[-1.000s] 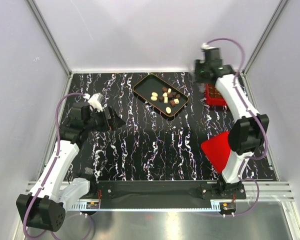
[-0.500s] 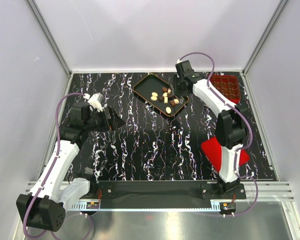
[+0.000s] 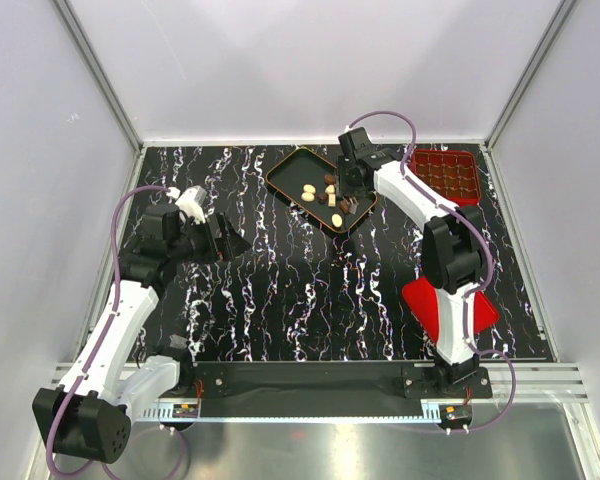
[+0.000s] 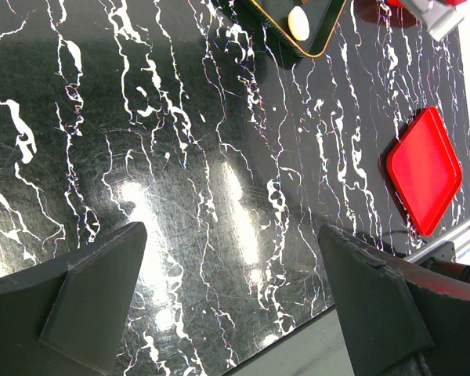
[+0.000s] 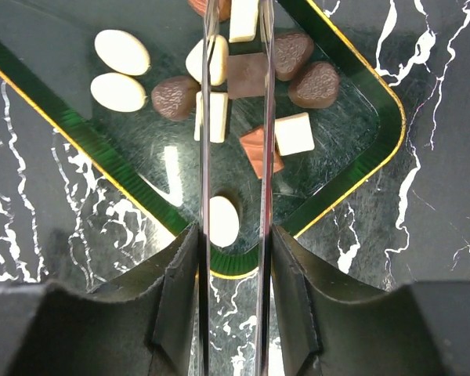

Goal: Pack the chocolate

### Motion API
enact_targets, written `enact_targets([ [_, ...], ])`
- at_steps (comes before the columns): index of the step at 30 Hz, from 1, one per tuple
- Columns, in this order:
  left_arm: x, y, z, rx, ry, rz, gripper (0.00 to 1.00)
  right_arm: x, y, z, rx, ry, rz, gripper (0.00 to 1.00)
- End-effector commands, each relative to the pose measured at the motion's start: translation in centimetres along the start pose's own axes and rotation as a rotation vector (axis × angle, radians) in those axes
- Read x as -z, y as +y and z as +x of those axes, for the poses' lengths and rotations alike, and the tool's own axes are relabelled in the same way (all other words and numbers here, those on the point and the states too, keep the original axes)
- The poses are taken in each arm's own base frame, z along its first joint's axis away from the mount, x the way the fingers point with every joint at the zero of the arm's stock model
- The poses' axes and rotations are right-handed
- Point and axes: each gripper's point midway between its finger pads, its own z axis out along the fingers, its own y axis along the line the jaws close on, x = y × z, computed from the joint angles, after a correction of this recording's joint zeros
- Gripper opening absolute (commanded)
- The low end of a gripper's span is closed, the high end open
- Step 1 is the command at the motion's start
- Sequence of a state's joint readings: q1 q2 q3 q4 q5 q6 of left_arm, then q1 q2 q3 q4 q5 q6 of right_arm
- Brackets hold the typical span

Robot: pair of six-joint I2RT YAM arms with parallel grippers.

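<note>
1. Your right hand (image 5: 236,16) hangs over the tray with its fingers (image 5: 265,157) part-way apart, gripping nothing. A brown square chocolate (image 5: 247,74) lies between them, close to the right finger.
2. Directly beneath the hand, the other chocolates (image 5: 119,72) lie loose in the black orange-rimmed tray (image 5: 329,164).
3. This looks like the pick. Lower and close on the square alone, because a white bar (image 5: 222,116) crowds the left finger.
4. Then carry it to the red gridded box (image 3: 447,172), well off to the hand's right.
5. Your left hand (image 4: 231,231) is wide open and empty, over bare worktop (image 3: 280,290).
</note>
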State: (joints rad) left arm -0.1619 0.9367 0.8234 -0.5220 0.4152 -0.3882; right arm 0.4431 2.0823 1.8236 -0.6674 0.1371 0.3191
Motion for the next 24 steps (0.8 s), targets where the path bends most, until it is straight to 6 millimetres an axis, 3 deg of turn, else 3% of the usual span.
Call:
enact_targets([
  [1,0.3,-0.5,-1.0,-0.039,-0.046,0.021,0.99,0.2,0.5,-1.7,-0.010,-0.053,0.019,0.45],
  [9,0.2,-0.5,-1.1,-0.037,-0.046,0.023,0.99,0.1,0.7,-1.5,-0.004,-0.053,0.029,0.43],
  [14,0.2,-0.4,-1.0,-0.037,-0.044,0.017,0.99,0.2,1.0,-1.8,0.013,-0.058,0.013,0.31],
  [19,0.3,-0.4,-1.0,-0.038,-0.045,0.016,0.99,3.3,1.8,-3.6,0.031,-0.091,-0.039,0.29],
  [24,0.3,-0.5,-1.1,-0.038,-0.048,0.022,0.99,8.7,1.3,-6.2,0.060,-0.183,-0.047,0.27],
])
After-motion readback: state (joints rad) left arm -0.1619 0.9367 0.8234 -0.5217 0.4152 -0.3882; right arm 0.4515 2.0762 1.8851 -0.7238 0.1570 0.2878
